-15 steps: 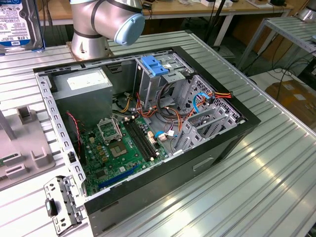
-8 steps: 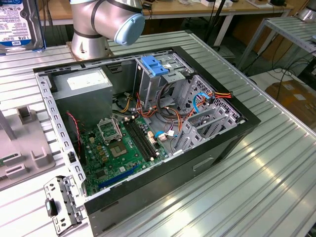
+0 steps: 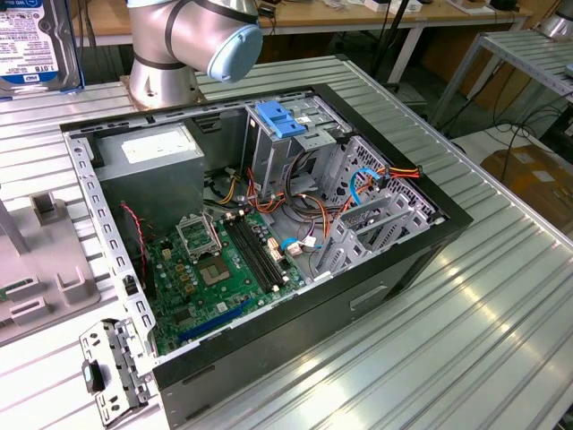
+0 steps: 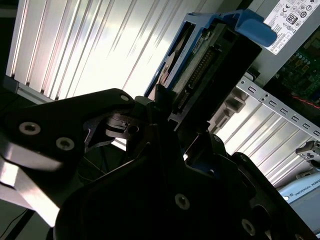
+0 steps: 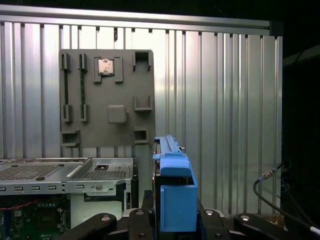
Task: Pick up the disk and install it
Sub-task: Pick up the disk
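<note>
Disk [image 5: 174,197], clamped edge-on between the jaws of the gripper [image 5: 175,217], which press its broad faces. Rigid metal in blue rails, probably weighty, smooth and shock-sensitive. It hangs above the table, beside the open case [image 3: 376,287].

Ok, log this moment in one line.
state: holding | held: flat rectangular metal disk in blue plastic rails, jaws shut on it | where: outside open black computer case | installed: not yet
</note>
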`<state>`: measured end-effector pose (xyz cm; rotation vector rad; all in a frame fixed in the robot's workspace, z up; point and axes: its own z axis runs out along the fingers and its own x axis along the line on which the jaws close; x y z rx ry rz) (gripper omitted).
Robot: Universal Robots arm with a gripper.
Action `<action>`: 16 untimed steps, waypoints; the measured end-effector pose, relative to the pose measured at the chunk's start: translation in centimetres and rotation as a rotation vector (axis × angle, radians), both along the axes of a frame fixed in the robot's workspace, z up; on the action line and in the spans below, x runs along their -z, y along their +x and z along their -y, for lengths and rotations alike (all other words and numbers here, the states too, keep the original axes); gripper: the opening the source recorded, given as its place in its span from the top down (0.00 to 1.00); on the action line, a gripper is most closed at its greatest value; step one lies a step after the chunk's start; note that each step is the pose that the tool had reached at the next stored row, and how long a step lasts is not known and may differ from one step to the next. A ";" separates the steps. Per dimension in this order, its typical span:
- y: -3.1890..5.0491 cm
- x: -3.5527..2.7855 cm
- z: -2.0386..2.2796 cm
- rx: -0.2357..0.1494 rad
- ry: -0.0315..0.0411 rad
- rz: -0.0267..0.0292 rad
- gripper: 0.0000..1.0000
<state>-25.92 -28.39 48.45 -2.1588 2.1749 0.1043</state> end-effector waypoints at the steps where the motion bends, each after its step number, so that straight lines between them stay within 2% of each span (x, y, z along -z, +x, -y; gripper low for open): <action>1: 0.01 0.00 0.00 0.000 0.0000 -0.0001 0.64; 16: 0.26 0.03 0.00 0.000 0.0000 0.0000 0.64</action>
